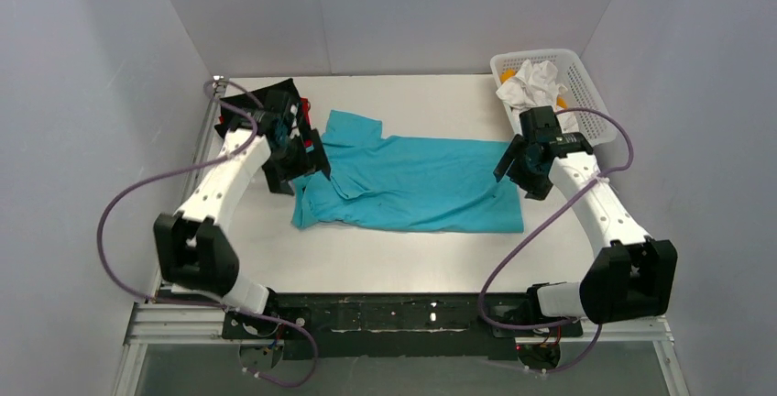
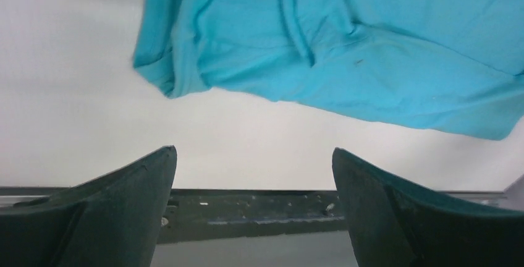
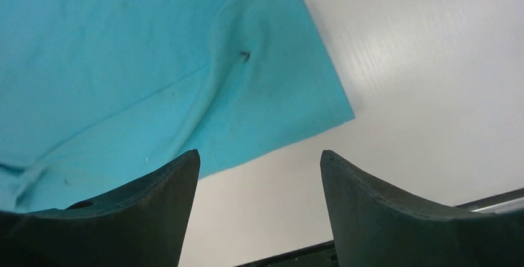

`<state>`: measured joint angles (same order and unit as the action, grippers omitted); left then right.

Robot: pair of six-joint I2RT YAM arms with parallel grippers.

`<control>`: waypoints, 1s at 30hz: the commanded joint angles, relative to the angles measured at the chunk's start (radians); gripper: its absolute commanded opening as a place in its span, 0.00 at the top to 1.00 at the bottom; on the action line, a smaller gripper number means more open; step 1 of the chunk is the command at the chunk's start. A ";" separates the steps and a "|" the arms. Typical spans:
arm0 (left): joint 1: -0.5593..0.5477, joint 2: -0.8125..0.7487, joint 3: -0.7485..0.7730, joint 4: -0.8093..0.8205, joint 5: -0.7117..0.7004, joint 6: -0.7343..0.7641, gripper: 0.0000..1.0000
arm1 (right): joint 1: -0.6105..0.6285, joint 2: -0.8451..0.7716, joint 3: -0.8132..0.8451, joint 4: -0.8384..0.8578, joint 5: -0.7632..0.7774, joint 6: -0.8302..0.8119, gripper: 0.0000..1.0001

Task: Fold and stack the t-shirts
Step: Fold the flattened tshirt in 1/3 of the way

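The turquoise t-shirt (image 1: 412, 183) lies spread and partly folded across the middle of the white table (image 1: 385, 258), collar end to the left. It also shows in the left wrist view (image 2: 346, 44) and the right wrist view (image 3: 154, 63). My left gripper (image 1: 307, 165) hovers at the shirt's left end, open and empty (image 2: 254, 152). My right gripper (image 1: 508, 165) hovers at the shirt's right edge, open and empty (image 3: 259, 156). A dark folded shirt (image 1: 275, 98) with a sliver of red (image 1: 309, 132) sits at the back left, mostly hidden by my left arm.
A white mesh basket (image 1: 579, 71) stands at the back right corner with crumpled white cloth (image 1: 531, 84) in it. The table's dark front rail (image 2: 259, 211) shows beneath the left fingers. Grey walls enclose the table on three sides.
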<state>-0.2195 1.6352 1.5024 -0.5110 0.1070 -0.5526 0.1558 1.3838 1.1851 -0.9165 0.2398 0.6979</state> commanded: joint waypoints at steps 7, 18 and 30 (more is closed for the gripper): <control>0.044 -0.353 -0.653 0.197 0.047 -0.035 0.02 | 0.034 -0.065 -0.255 0.333 -0.289 -0.141 0.20; 0.121 -0.101 -0.639 0.376 0.137 -0.005 0.31 | -0.078 -0.078 -0.340 0.345 -0.151 -0.107 0.20; 0.127 -0.026 -0.637 0.378 0.142 0.013 0.88 | -0.206 -0.083 -0.443 0.362 -0.226 -0.033 0.23</control>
<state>-0.0998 1.5936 0.8684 -0.0288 0.2474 -0.5598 -0.0357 1.2938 0.7593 -0.5755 0.0448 0.6315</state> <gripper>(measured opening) 0.225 0.774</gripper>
